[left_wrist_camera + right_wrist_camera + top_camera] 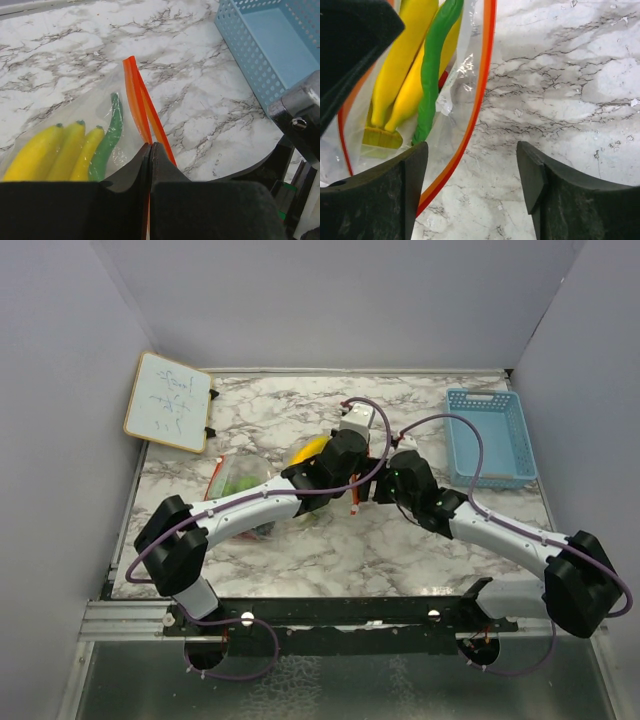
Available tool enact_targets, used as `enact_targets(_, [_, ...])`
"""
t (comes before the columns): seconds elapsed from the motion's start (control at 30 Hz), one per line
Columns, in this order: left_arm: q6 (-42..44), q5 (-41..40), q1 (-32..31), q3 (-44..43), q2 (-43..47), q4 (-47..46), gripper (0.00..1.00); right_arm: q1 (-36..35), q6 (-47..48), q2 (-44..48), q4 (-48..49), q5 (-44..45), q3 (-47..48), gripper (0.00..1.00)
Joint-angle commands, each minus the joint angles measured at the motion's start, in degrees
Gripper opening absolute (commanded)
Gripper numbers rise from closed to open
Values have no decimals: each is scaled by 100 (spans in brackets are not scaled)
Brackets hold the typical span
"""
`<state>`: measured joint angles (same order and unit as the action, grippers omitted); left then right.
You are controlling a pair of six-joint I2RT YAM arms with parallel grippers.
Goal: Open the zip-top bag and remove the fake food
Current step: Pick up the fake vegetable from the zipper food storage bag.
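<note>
Opening the bag: this looks like the step in hand. The zip-top bag (238,483) lies left of centre on the marble table (400,550), and its orange zip strip (137,95) is parted into a loop in the right wrist view.
Left gripper (151,149): jaws pressed together, clamped on one lip of the zip strip.
Right gripper (472,150): jaws stand apart and hold nothing. The other lip curves past just beside one finger, not pinched.
Fake food: the banana bunch (55,152) and a green bean piece (107,140) are inside the clear film, none of it out yet.
Next move: probably to centre the free lip between the right fingers, close on it and pull away from the left grip. The thin rim and slick film could slip.
Arm pose: both arms reach forward and inward, meeting at mid-table with wrists tipped down. The left forearm crosses over the bag.
Blue basket (490,440): far right, well apart from the bag.
</note>
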<state>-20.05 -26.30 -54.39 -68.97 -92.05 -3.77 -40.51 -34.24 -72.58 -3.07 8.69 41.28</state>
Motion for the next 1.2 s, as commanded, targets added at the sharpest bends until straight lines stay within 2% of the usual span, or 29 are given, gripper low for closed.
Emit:
enact_targets(0.0, [-198,400,-176,-59,-99,-423,0,-114,63,413,126,-146,153,67])
enact_targets(0.07, [-200,371,-169,21,-72,-478,0,-115,196,599,-133,158,238,52])
enact_targets(0.17, [-227,395,-160,98,-38,-586,0,-115,399,744,-182,303,281,10])
enact_targets(0.2, [-227,428,-157,103,-34,-600,0,-114,467,734,-113,244,296,3])
enact_targets(0.4, [-247,527,-160,99,7,-643,0,-115,518,253,119,-154,449,2])
enact_targets(0.57, [-265,481,-160,198,82,-624,0,-106,484,79,161,-102,501,2])
enact_targets(0.73, [-375,644,-160,277,101,-837,0,41,212,-44,968,-602,174,2])
enact_targets(0.97, [-497,648,-177,313,118,-870,0,288,-706,-532,2610,-1557,-417,2])
enact_targets(1.17, [-500,556,-177,407,204,-905,0,324,-1170,-632,3897,-1738,-980,2])
